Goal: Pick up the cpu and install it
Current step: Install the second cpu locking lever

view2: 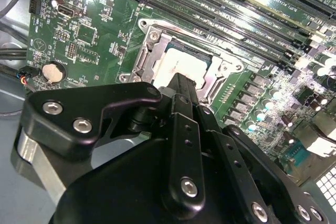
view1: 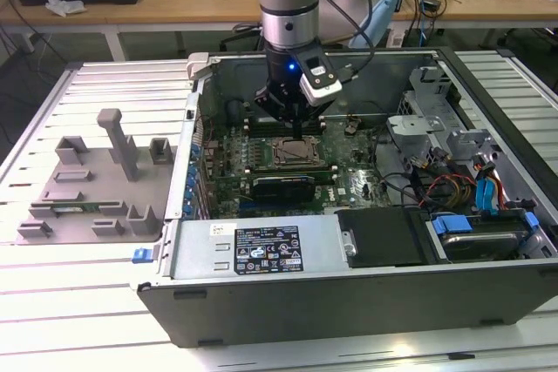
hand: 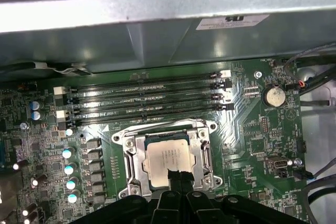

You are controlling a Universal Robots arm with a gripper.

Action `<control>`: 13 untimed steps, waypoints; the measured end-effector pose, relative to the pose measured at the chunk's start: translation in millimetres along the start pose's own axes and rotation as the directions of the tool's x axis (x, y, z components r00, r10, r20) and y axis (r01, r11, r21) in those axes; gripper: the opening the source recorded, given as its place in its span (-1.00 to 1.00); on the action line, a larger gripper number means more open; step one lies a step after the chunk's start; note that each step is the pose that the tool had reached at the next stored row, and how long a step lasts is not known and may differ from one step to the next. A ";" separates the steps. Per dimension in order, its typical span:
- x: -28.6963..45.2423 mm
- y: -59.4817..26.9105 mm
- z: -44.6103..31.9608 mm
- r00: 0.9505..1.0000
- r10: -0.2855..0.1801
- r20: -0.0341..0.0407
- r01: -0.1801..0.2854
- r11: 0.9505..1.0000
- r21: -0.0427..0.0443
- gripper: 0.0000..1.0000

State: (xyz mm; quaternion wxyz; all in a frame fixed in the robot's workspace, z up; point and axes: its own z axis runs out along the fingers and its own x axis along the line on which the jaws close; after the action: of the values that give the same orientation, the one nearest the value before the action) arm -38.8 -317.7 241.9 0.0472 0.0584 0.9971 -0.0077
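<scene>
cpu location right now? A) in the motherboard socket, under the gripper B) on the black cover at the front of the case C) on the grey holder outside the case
A: in both wrist views the cpu lies inside the socket frame, with the gripper right above it.

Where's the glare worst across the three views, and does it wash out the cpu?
First wrist view: strongest glare on the case wall, and the cpu lid reads pale but its edges stay clear. Second wrist view: bright streaks along the memory slots, and the gripper body covers part of the cpu. Exterior view: glare on the slatted table, darker inside the case.
</scene>
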 end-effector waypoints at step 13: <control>-2.3 -20.3 0.4 1.000 0.000 0.000 0.000 1.000 0.000 -0.79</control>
State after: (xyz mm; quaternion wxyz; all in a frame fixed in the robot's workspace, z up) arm -38.9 -338.1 241.9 0.0472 0.0584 0.9971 -0.0077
